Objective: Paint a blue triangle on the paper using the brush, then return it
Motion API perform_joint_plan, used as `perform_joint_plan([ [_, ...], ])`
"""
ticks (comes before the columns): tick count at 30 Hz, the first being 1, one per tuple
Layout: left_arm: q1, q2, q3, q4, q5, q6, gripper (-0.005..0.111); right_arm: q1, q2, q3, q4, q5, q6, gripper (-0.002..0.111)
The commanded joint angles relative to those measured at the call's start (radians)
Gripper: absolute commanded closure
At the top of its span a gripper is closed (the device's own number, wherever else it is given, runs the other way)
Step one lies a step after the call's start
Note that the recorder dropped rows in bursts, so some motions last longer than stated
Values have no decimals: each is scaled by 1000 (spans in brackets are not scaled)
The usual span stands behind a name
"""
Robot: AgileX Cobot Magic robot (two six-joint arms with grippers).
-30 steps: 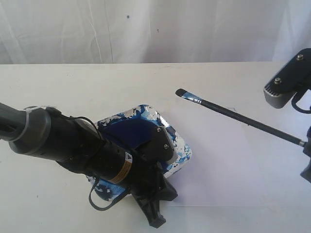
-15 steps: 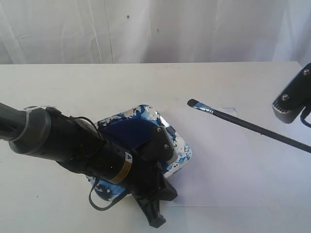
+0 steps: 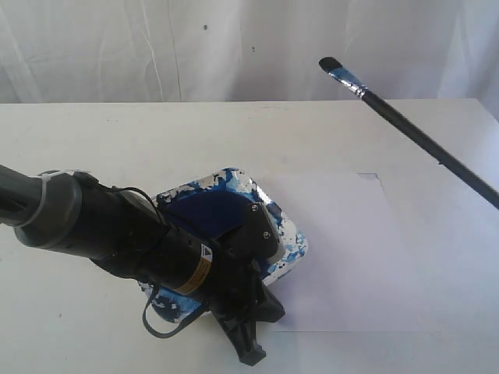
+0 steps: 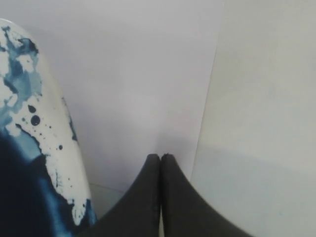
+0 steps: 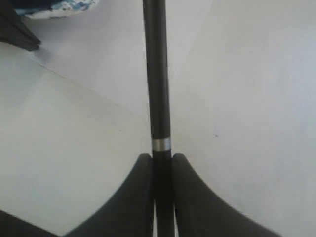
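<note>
The brush (image 3: 405, 127) hangs in the air over the far right of the worktop (image 3: 117, 140), touching nothing below it. Its long axis runs on a slant: the blue-stained tip (image 3: 329, 64) is the high end, set against the curtain (image 3: 117, 47), and the black handle falls away toward the right edge of the exterior view. The right hand (image 5: 157, 160) is out of that view, but its wrist view shows it clenched on the handle just behind the thin silver band, so the tip points straight out from that hand. The paper (image 3: 359, 257) lies flat below the tip and nearer the camera, and no blue triangle shows on it, so the painting looks not yet begun. The coming move likely turns on swinging the tip further up, off the sheet, and the right arm is plainly the one for it. The paint dish (image 3: 295, 243) sits at the paper's left edge. The left hand (image 4: 160, 158) rests there, clenched with nothing between its fingers, close above the paper's near corner; whether it touches I cannot tell. Its arm crosses the left of the worktop. The middle and right of the sheet are bare, which gives the brush room.
</note>
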Motion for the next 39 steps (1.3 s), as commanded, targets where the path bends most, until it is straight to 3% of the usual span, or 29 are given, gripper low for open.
perform_joint_plan([
  [1, -3, -3, 1, 2, 9, -6, 107, 0, -9, 6, 146, -1, 97, 108],
  [9, -3, -89, 1, 17, -60, -22, 107, 0, -58, 39, 216, -6, 203, 108],
  [15, -3, -139, 1, 17, -155, -18, 107, 0, -203, 167, 302, -243, 335, 108],
  [28, -3, -246, 1, 17, -148, -13, 107, 0, -382, 540, 759, -761, 304, 108],
  [33, 57, -304, 1, 17, -105, -12, 107, 0, -430, 637, 996, -970, 144, 108],
  [39, 155, -361, 1, 17, -107, -38, 107, 0, -434, 696, 1234, -979, -25, 108],
])
